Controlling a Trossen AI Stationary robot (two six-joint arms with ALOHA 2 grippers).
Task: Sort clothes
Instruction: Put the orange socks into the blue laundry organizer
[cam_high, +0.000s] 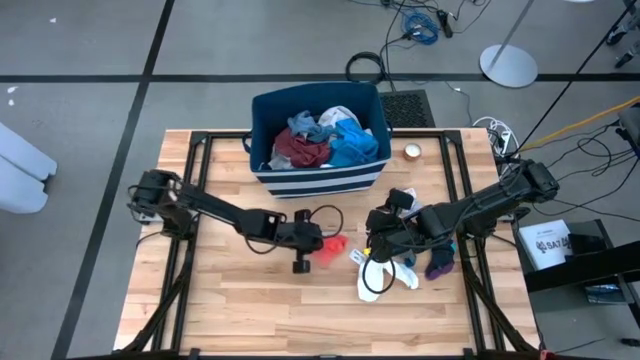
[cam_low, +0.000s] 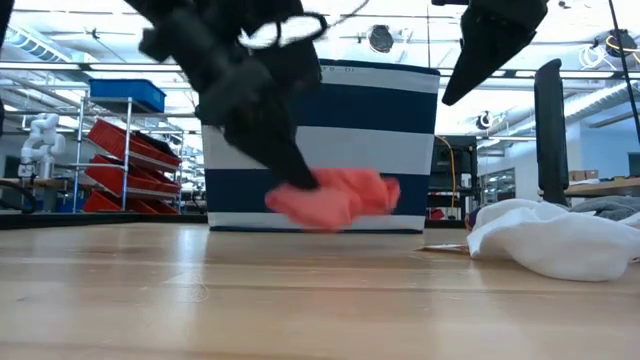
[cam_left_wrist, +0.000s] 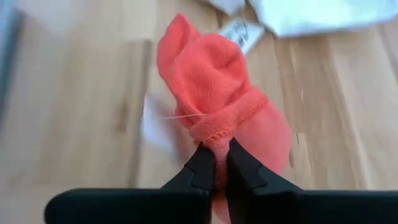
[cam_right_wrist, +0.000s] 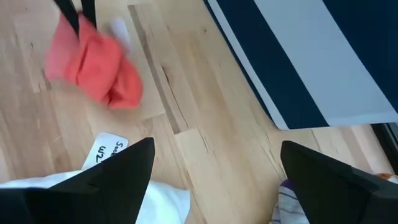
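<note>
Pale wooden planks of the table (cam_high: 250, 290) run bare at the near edge, and from there the eye meets the white garment (cam_high: 378, 277) lying crumpled toward the right side, a small printed tag (cam_right_wrist: 107, 151) just beside it. Near the middle, the left gripper (cam_high: 318, 240) pinches a small red sock (cam_left_wrist: 214, 99) between fingers (cam_left_wrist: 200, 169) drawn nearly together, the fabric bunched at the tips and hanging clear above the wood in the low view. To its right the right gripper (cam_high: 385, 240) hovers over the white garment with its fingers (cam_right_wrist: 118, 171) spread wide and nothing between them; a purple striped piece (cam_high: 440, 267) lies on the table under that arm. Farther back stands the navy bin with white stripes (cam_high: 320, 180), with maroon, blue and white clothes (cam_high: 325, 140) heaped inside it. A small round object (cam_high: 412, 152) sits on the table just to the right of the bin. Beyond the table, shelving with red and blue crates (cam_low: 125, 160) lines the room.
</note>
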